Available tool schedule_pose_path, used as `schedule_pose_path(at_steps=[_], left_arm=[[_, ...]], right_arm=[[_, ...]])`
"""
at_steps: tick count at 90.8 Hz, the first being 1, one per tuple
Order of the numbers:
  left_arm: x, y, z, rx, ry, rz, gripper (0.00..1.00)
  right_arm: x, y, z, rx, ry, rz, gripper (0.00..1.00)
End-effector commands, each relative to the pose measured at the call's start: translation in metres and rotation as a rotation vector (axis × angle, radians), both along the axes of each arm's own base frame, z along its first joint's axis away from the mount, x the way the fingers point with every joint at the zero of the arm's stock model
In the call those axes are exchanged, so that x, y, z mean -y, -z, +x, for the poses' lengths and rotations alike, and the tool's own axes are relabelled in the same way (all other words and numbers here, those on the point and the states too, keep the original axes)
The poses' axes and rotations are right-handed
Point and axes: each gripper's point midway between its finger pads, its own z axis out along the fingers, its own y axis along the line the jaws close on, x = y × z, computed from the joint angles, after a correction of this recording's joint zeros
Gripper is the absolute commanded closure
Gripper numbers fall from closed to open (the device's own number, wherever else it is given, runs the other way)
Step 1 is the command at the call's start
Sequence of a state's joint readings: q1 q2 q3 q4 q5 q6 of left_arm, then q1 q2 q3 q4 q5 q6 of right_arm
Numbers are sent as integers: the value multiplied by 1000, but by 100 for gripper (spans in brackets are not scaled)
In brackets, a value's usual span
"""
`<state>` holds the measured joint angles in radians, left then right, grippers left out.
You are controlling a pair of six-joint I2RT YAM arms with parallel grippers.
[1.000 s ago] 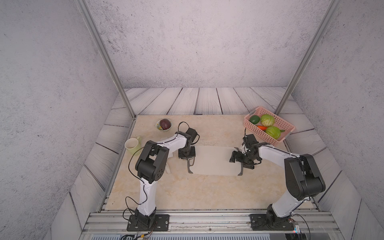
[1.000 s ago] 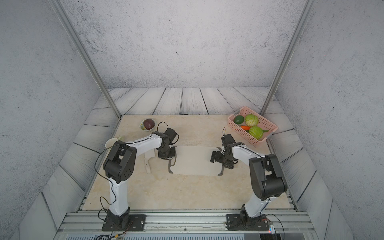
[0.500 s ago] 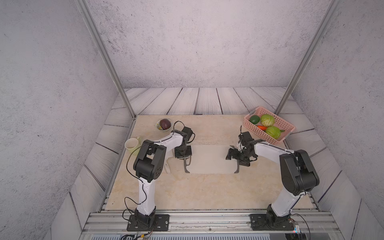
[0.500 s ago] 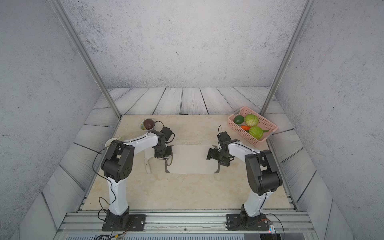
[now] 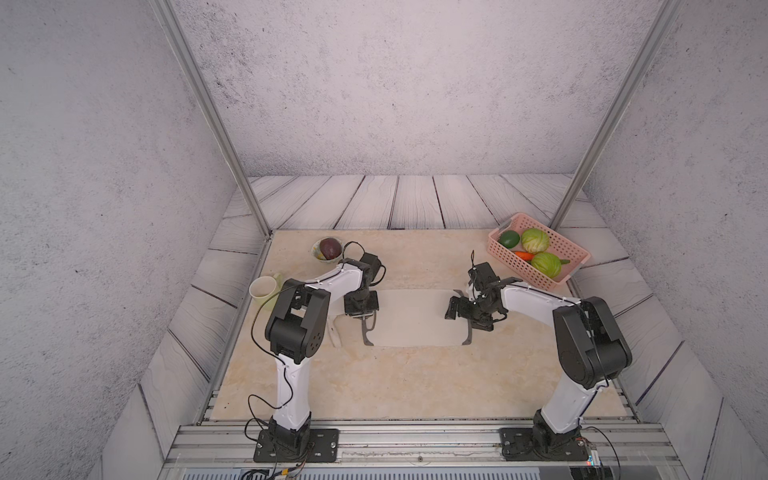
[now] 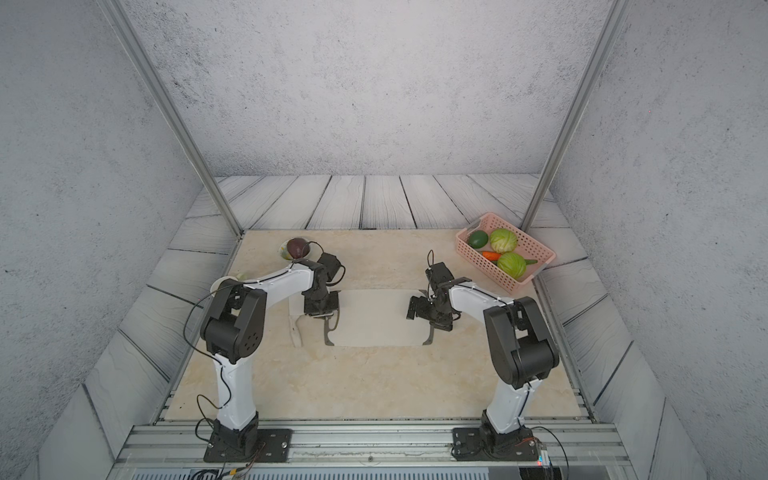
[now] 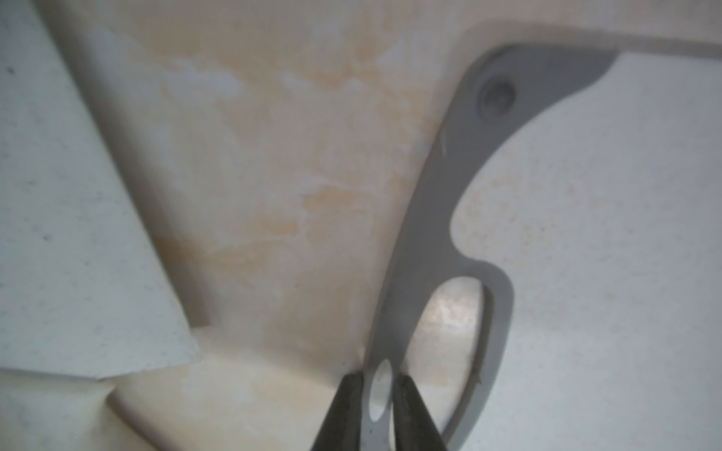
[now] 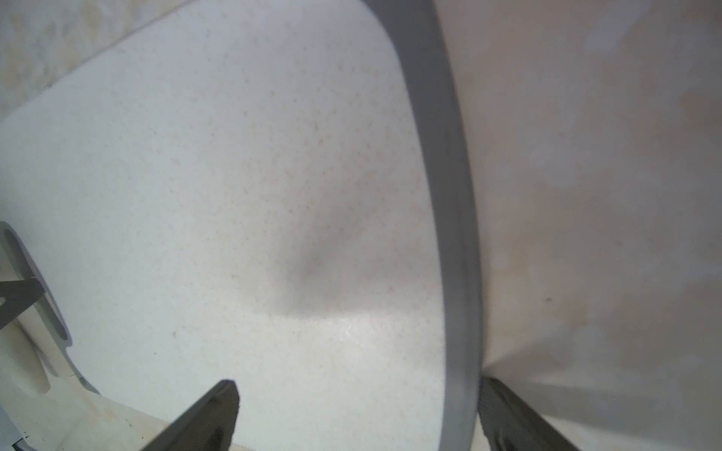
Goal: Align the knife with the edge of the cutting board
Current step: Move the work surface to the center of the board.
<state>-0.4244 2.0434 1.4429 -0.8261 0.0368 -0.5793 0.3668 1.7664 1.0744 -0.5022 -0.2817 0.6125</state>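
The cutting board (image 5: pixel 415 318) (image 6: pixel 378 318) lies flat mid-table, pale with dark grey end trims. My left gripper (image 5: pixel 360 316) (image 7: pixel 377 384) is shut on the thin grey bar of the slot handle at the board's left end (image 7: pixel 437 203). The right gripper (image 5: pixel 473 313) (image 8: pixel 357 384) stands open astride the board's right trim (image 8: pixel 453 195), one finger over the board, the other beyond its end. The knife (image 5: pixel 334 334) (image 6: pixel 296 328) lies just left of the board, handle toward the front, blade (image 7: pixel 78 234) partly under my left arm. Bare table separates it from the board.
A pink basket (image 5: pixel 505 253) of vegetables stands at the back right. A small bowl (image 5: pixel 316 252) with a dark fruit sits at the back left, and a pale cup (image 5: pixel 262 287) stands by the left table edge.
Both grippers and the cutting board have shifted left, bringing the board's left end closer to the knife. The knife has not moved.
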Motion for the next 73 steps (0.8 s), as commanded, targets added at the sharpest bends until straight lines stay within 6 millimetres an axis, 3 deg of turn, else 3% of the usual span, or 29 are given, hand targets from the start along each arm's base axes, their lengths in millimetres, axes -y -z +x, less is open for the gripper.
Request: schedule_pose_path(at_steps=[1,73], left_arm=[[-5,11,-4,-41,-10,21,79],[-3,10,-2,-32,-10,8,78]], right_arm=[[-15,22,-23,-102,-24,23,1],[-8,20,-27,-100,-20,-21,1]])
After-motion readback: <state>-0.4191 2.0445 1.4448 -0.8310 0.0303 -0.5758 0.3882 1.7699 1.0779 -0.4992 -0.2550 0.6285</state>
